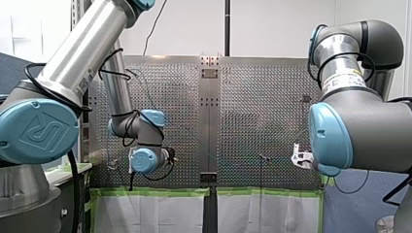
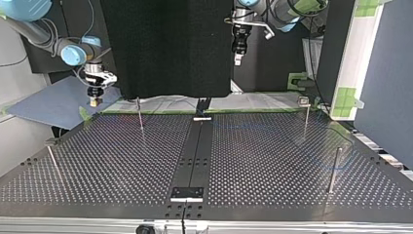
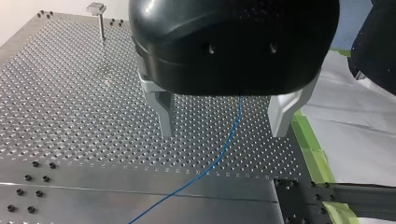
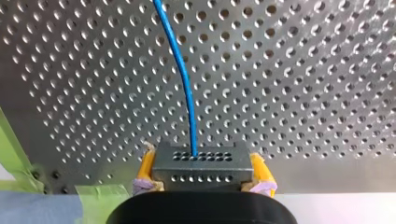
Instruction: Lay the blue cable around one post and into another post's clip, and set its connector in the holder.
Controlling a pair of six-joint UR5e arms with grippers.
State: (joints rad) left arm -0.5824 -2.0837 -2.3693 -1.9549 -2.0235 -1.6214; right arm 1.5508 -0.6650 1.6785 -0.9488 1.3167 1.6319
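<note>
Front view: two arms reach over one perforated table (image 1: 262, 97), my left arm (image 1: 82, 53) from the left side and my right arm (image 1: 359, 126) from the right. My right gripper (image 1: 300, 159) shows only as a small pale shape by the arm's blue joint cap, and its fingers cannot be read here. Two strips of green tape (image 1: 150, 191) edge the table. Top view: four thin upright posts stand on the table, two in each half, the nearest at the view's right (image 2: 334, 168). My right gripper hangs beyond the far edge at the view's left. My left gripper (image 2: 237, 56) hangs higher, right of the middle. Left wrist view: my left gripper's two pale fingers (image 3: 163, 114) stand wide apart and hold nothing. One blue cable (image 3: 232, 130) runs down between them, touching neither, and on across the table. One post with a clip head stands far ahead. Right wrist view: my right gripper's two yellow pads (image 4: 147, 165) are clamped on one grey connector (image 4: 201, 163), above the table near its taped edge. The blue cable leaves the connector's middle and curves away over the holes.
</note>
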